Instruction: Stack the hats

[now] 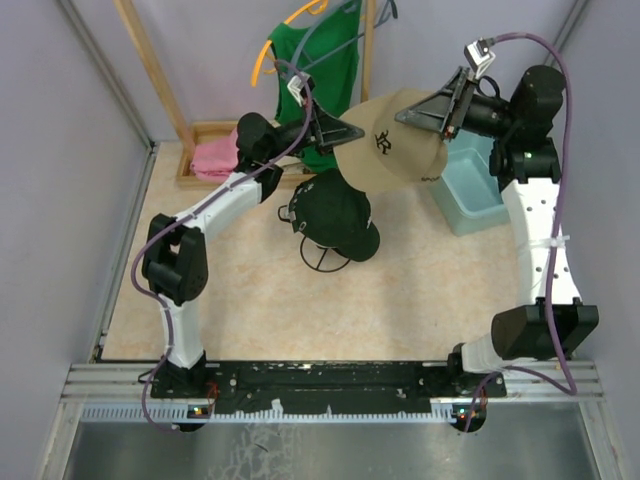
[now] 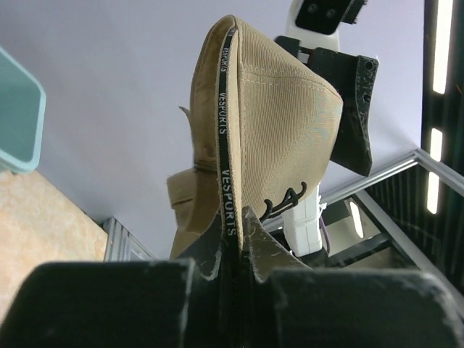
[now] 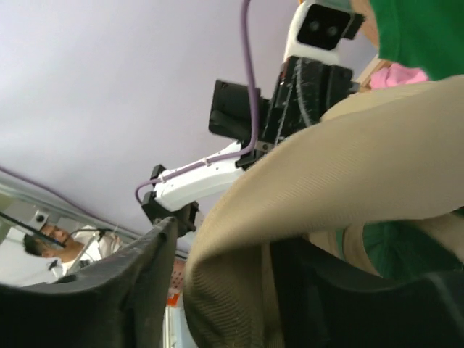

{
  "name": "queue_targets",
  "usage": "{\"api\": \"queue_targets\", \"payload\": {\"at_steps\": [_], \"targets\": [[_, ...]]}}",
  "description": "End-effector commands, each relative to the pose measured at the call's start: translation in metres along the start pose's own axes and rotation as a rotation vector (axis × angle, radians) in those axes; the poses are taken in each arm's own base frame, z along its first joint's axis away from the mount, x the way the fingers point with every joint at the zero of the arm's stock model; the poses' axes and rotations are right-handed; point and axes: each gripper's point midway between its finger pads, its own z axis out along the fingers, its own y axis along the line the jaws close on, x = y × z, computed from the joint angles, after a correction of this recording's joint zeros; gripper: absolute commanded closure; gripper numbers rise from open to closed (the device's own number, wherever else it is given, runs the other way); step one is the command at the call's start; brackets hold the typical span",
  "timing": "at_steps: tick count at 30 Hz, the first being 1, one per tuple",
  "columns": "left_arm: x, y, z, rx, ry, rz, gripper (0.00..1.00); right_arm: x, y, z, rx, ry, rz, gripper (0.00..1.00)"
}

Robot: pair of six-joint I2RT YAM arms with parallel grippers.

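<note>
**Tan cap** (image 1: 395,150): held aloft between the two sets of fingers, with dark lettering on the crown.
**Left fingers** (image 2: 233,243): closed tight on the cap's lettered edge band.
**Right fingers** (image 3: 225,290): parted. The cap's fabric lies loose between them, and one finger stands clear of the cloth.
**Black cap** (image 1: 335,212): sits on a wire stand (image 1: 325,262), below the left fingers and toward the arm bases, apart from the tan cap.
**Bench** (image 1: 250,300): carries the stand.

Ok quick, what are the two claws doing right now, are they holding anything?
Left gripper: closed, pinching the tan hat by its edge.
Right gripper: open, its fingers apart around that hat.
</note>
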Motion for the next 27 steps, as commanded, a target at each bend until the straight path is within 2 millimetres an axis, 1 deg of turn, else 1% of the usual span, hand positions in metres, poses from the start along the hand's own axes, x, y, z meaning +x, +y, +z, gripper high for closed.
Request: {"api": "queue_targets", "payload": {"at_steps": [1,2,5,7,9,11,13,14,16,17,20,21,23,25,27], "targets": [[-0.016,-0.042,-0.002,0.128,-0.134,0.184,1.00,-0.028,0.004,-0.009,0.054,-0.088,-0.109,0.42],[-0.021,-0.046,-0.004,0.124,-0.165,0.205,1.00,-0.036,-0.001,-0.014,0.089,-0.116,-0.117,0.39],[-0.034,-0.058,-0.006,0.112,-0.254,0.290,1.00,-0.058,-0.012,-0.031,0.206,-0.202,-0.158,0.35],[-0.043,-0.066,-0.010,0.106,-0.331,0.330,1.00,-0.067,-0.020,-0.039,0.296,-0.253,-0.174,0.32],[-0.052,-0.070,-0.016,0.084,-0.411,0.374,1.00,-0.072,-0.033,-0.051,0.399,-0.299,-0.185,0.30],[-0.062,-0.076,-0.023,0.069,-0.494,0.406,1.00,-0.076,-0.051,-0.070,0.523,-0.353,-0.170,0.29],[-0.070,-0.082,-0.028,0.068,-0.555,0.433,1.00,-0.071,-0.065,-0.081,0.615,-0.371,-0.164,0.29],[-0.073,-0.087,-0.029,0.076,-0.585,0.441,1.00,-0.065,-0.073,-0.082,0.625,-0.360,-0.138,0.29],[-0.081,-0.092,-0.032,0.096,-0.644,0.443,1.00,-0.053,-0.073,-0.077,0.580,-0.342,-0.105,0.29],[-0.084,-0.095,-0.033,0.109,-0.670,0.439,1.00,-0.045,-0.081,-0.074,0.556,-0.335,-0.069,0.29],[-0.093,-0.100,-0.029,0.146,-0.714,0.408,1.00,-0.029,-0.080,-0.067,0.471,-0.320,0.007,0.30],[-0.094,-0.101,-0.027,0.161,-0.721,0.401,1.00,-0.027,-0.078,-0.064,0.443,-0.323,0.019,0.30],[-0.097,-0.100,-0.022,0.193,-0.734,0.367,1.00,-0.023,-0.068,-0.056,0.359,-0.304,0.045,0.30],[-0.098,-0.098,-0.017,0.230,-0.746,0.320,1.00,-0.023,-0.063,-0.052,0.315,-0.305,0.052,0.30],[-0.095,-0.093,-0.008,0.255,-0.734,0.270,1.00,-0.024,-0.060,-0.047,0.273,-0.318,0.059,0.30]]}}
